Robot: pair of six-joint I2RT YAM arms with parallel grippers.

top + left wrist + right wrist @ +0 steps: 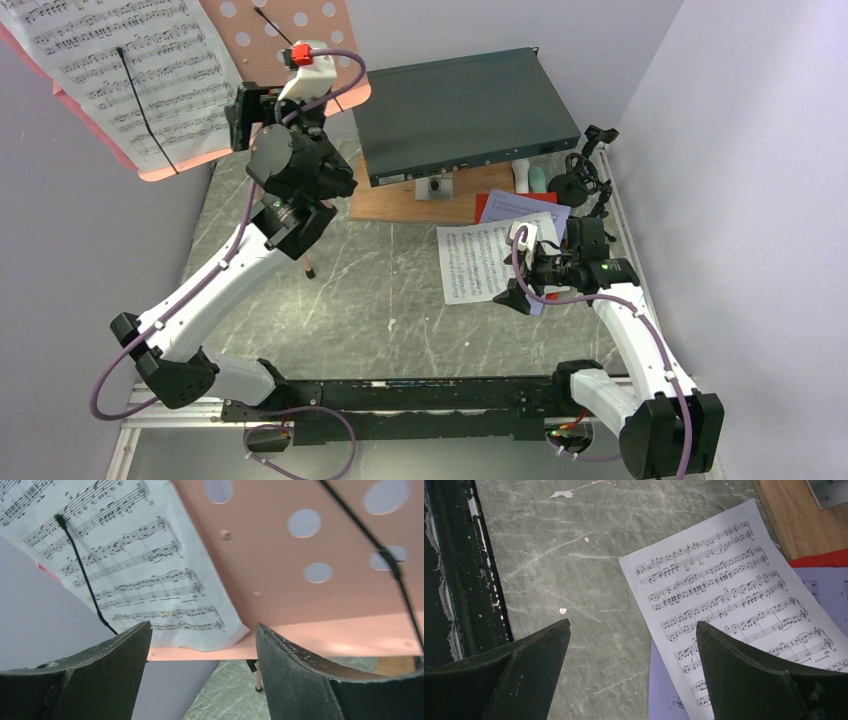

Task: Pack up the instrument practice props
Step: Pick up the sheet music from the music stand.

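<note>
A salmon-pink perforated music stand (300,25) rises at the back left, with a white sheet-music page (130,60) resting on it under a black wire. My left gripper (240,118) hovers raised just before the stand's lower ledge (320,640). It is open, and the page's corner (220,630) shows between its jaws, untouched. My right gripper (515,275) hangs open low over the table, one finger above the front edge of a white page (724,590). That page lies on a lavender page (664,690), and a red page (824,559) peeks out behind. A small black mic stand (580,180) and small tubes (530,178) stand at the back right.
A dark grey flat box (460,110) lies on a wooden board (420,205) at the back centre. One stand leg (258,677) reaches the marbled table below my left gripper. Purple walls close in on both sides.
</note>
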